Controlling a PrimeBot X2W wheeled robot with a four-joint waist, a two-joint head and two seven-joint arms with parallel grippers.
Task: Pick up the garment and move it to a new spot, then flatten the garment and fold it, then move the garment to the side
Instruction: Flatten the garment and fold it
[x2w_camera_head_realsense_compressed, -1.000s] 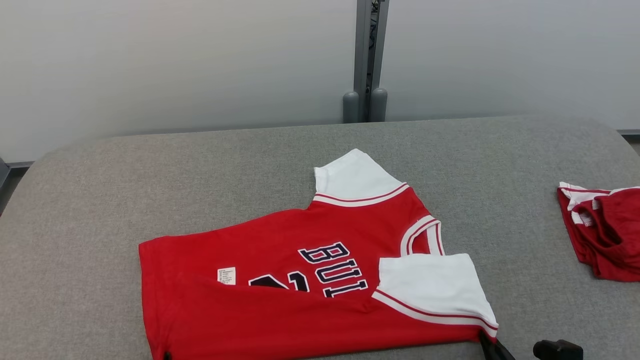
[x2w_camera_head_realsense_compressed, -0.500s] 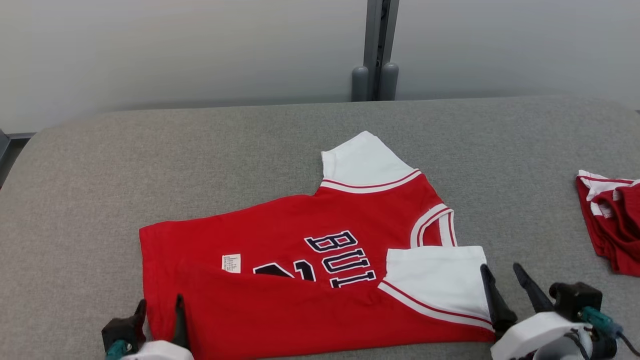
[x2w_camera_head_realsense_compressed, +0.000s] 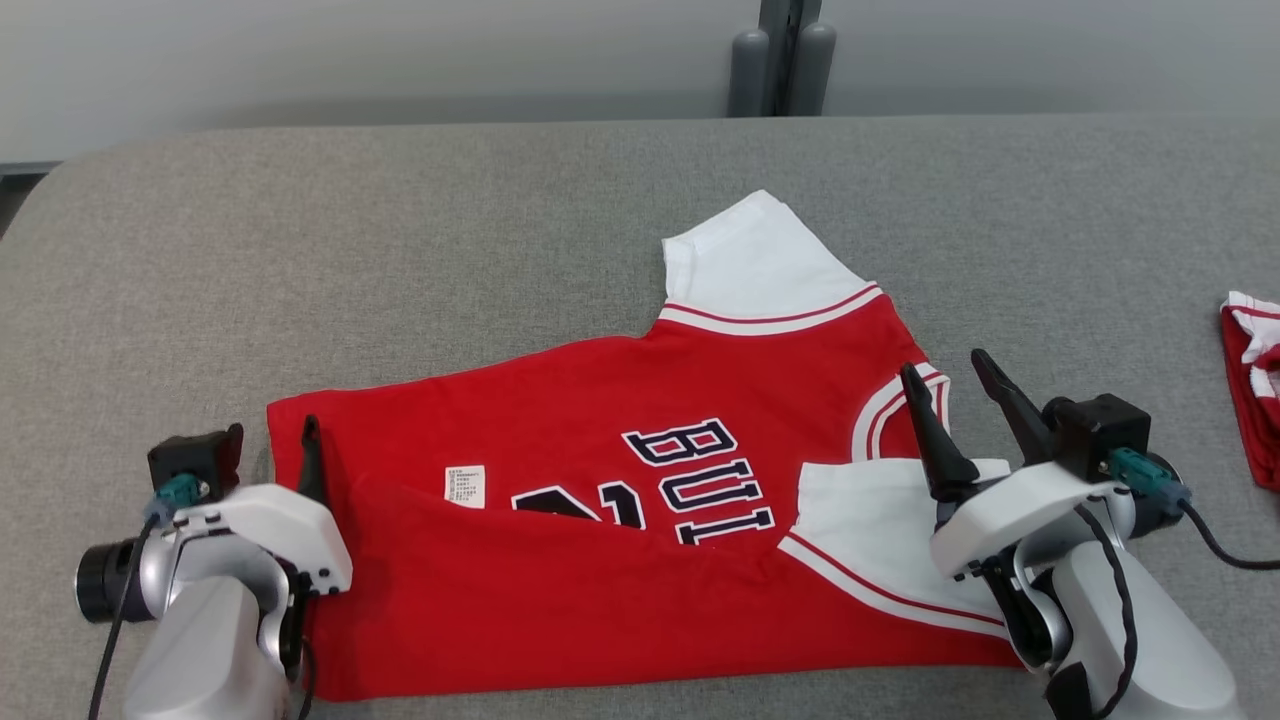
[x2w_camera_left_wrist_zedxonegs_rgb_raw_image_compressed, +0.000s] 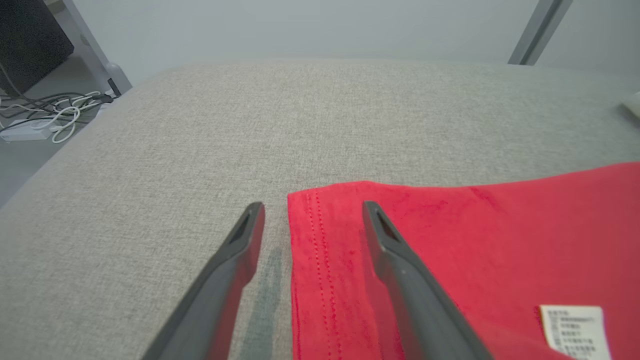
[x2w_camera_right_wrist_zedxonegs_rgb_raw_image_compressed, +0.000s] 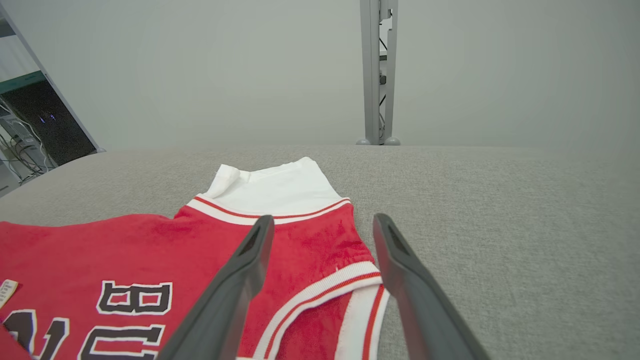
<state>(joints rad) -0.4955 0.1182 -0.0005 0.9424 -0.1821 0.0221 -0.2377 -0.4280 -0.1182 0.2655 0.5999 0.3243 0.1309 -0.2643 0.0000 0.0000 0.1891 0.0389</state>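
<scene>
- The table (x2w_camera_head_realsense_compressed: 500, 220) is a broad slab with rounded corners. It is covered in coarse grey woven cloth with a flecked, matte grain.
- The garment (x2w_camera_head_realsense_compressed: 600, 400) is a red jersey of soft, napped knit. It lies flat at the middle of the table toward the near edge, hem to the robot's left and neck to its right. Its near long side is folded over the front in a slanting flap. The flap hides the lower part of the lettering (x2w_camera_head_realsense_compressed: 700, 480), dark block letters edged in white.
- The jersey has two short white sleeves with red-and-white striped bands. The far sleeve (x2w_camera_head_realsense_compressed: 755, 260) juts toward the back of the table, and the near sleeve (x2w_camera_head_realsense_compressed: 865, 520) lies over the chest.
- The right gripper (x2w_camera_head_realsense_compressed: 942, 362) sits on a glossy white and grey wrist, its two tapering dark fingers spread wide and empty. In the right wrist view one finger is over the red chest and the other runs along the outer edge of the striped neckband (x2w_camera_right_wrist_zedxonegs_rgb_raw_image_compressed: 345, 277). Whether either finger touches the cloth cannot be told.
- The left gripper (x2w_camera_left_wrist_zedxonegs_rgb_raw_image_compressed: 312, 209) is spread just as wide and holds nothing. It straddles the hem corner, with one finger over bare grey weave and the other over red fabric beside twin rows of stitching.
- A crumpled bundle of red cloth (x2w_camera_head_realsense_compressed: 1250, 390) with white stripes lies at the table's right edge, well apart from the jersey.
- A small white rectangular label (x2w_camera_head_realsense_compressed: 465, 486) with fine print lies on the red front just above the flap's edge.
</scene>
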